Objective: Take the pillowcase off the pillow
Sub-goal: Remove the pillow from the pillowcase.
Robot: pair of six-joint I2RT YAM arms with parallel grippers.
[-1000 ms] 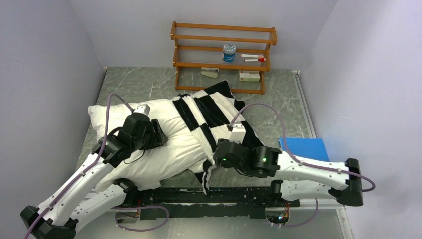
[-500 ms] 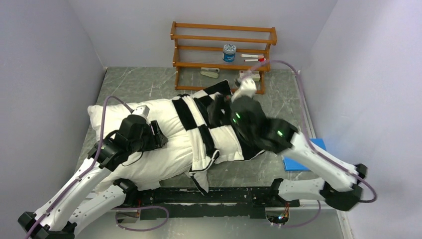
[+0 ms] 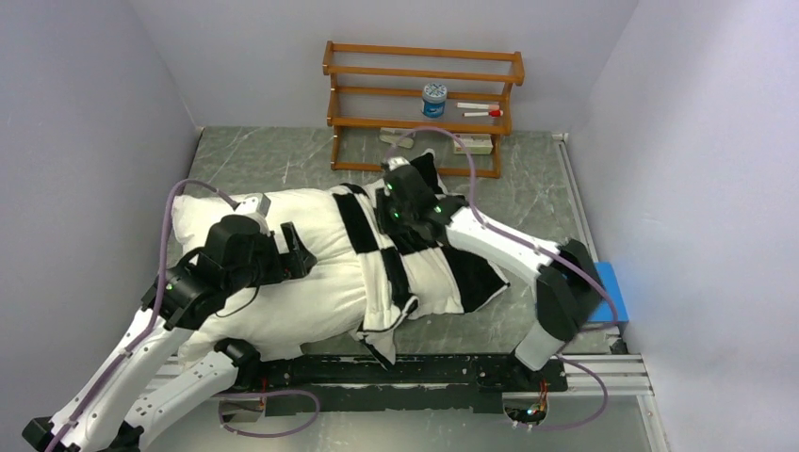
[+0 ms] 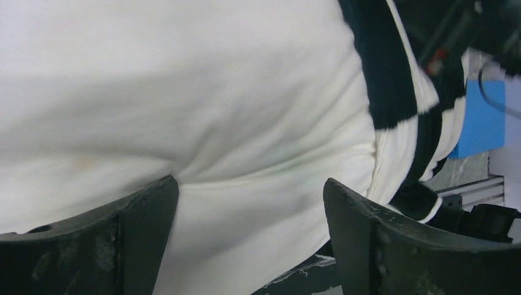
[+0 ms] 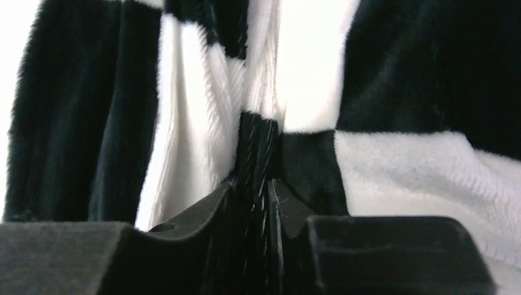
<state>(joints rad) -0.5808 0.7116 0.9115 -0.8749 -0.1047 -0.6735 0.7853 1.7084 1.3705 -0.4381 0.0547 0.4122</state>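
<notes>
The plump white pillow [image 3: 283,292] lies across the table, its left half bare. The black-and-white checkered pillowcase [image 3: 443,273] covers its right half, with the striped edge bunched near the middle. My left gripper [image 3: 294,252] is just above the bare pillow [image 4: 184,92] with its jaws open wide [image 4: 250,203], and white fabric shows between the fingers. My right gripper [image 3: 398,193] reaches over the far part of the pillowcase [image 5: 399,166] and is shut [image 5: 255,190] on a raised black fold of it.
A wooden shelf [image 3: 424,104] stands at the back with a blue-lidded jar [image 3: 434,99] and small items. A blue pad [image 3: 611,282] lies at the right, partly behind the right arm. Walls close in on the left and right.
The right arm swung from the near edge to the far side of the pillowcase, opened, then shut on a fold. The left gripper opened over the pillow.
</notes>
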